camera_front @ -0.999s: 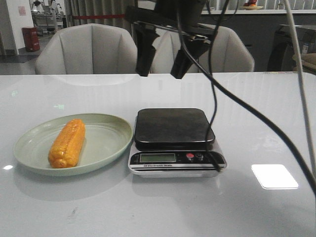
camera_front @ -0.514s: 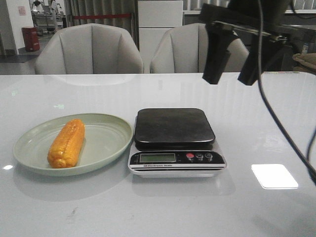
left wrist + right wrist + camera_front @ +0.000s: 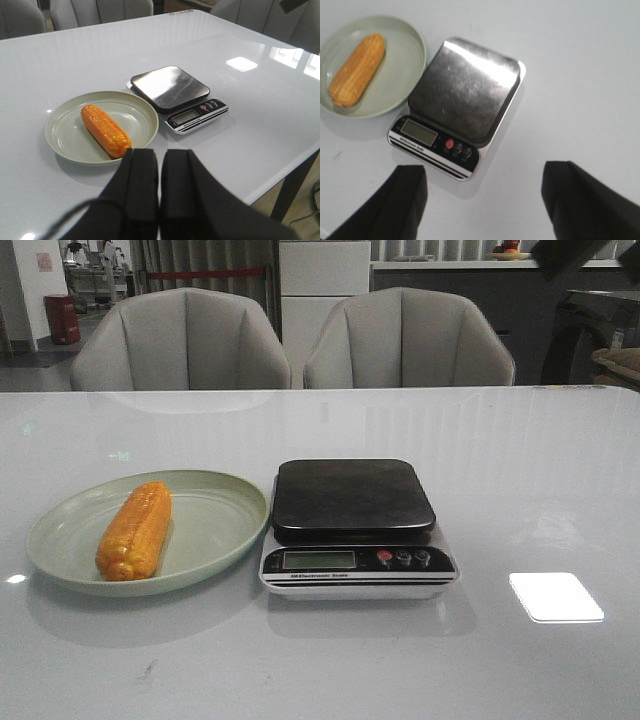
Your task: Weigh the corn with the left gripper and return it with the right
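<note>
The orange-yellow corn (image 3: 136,529) lies on the pale green plate (image 3: 215,530) at the left of the table. It also shows in the left wrist view (image 3: 105,130) and the right wrist view (image 3: 358,69). The scale (image 3: 352,525) stands right of the plate with its black platform bare. My left gripper (image 3: 159,172) is shut and empty, held high above the table's near side, short of the plate (image 3: 65,145). My right gripper (image 3: 485,192) is open and empty, high up to the right of the scale (image 3: 462,102). Only a dark tip of it (image 3: 572,252) shows in the front view's top right corner.
Two grey chairs (image 3: 180,340) stand behind the table's far edge. A bright light patch (image 3: 555,596) lies on the table right of the scale. The table's edge and a leg (image 3: 292,185) show in the left wrist view.
The right gripper has swung from above the scale to the right and up, almost out of the front view. The corn, plate and scale have not moved.
</note>
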`<state>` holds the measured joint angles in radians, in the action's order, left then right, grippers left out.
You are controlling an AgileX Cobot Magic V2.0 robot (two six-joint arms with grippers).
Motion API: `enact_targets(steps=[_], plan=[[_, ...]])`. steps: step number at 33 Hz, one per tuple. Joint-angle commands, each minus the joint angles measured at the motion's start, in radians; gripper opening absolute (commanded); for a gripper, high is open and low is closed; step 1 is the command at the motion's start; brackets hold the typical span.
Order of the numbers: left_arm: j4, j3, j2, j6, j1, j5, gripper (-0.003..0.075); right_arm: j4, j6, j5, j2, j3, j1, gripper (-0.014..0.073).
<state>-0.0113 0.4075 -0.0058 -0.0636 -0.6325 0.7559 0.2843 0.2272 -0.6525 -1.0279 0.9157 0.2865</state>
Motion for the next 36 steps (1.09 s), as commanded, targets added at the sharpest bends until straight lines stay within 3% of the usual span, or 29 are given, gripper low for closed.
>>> enact_targets(steps=[1,17,24,31,34,36], plan=[[-0.008,0.023,-0.021,-0.002,-0.005,-0.076,0.0114,0.018,0.013,0.152,0.146,-0.048,-0.002,0.0573],[-0.008,0.023,-0.021,-0.002,-0.005,-0.076,0.0114,0.018,0.017,0.526,0.707,-0.484,0.004,0.0573],[-0.008,0.023,-0.021,-0.002,-0.005,-0.076,0.0114,0.018,0.017,0.538,0.893,-0.621,0.004,0.0573],[-0.008,0.023,-0.021,-0.002,-0.005,-0.076,0.0114,0.018,0.017,0.566,0.929,-0.649,0.004,0.0573],[-0.008,0.023,-0.021,-0.002,-0.005,-0.076,0.0114,0.018,0.017,0.552,0.929,-0.669,0.004,0.0512],[-0.008,0.023,-0.021,-0.002,-0.005,-0.076,0.0114,0.018,0.017,0.562,0.929,-0.682,0.004,0.0394]])
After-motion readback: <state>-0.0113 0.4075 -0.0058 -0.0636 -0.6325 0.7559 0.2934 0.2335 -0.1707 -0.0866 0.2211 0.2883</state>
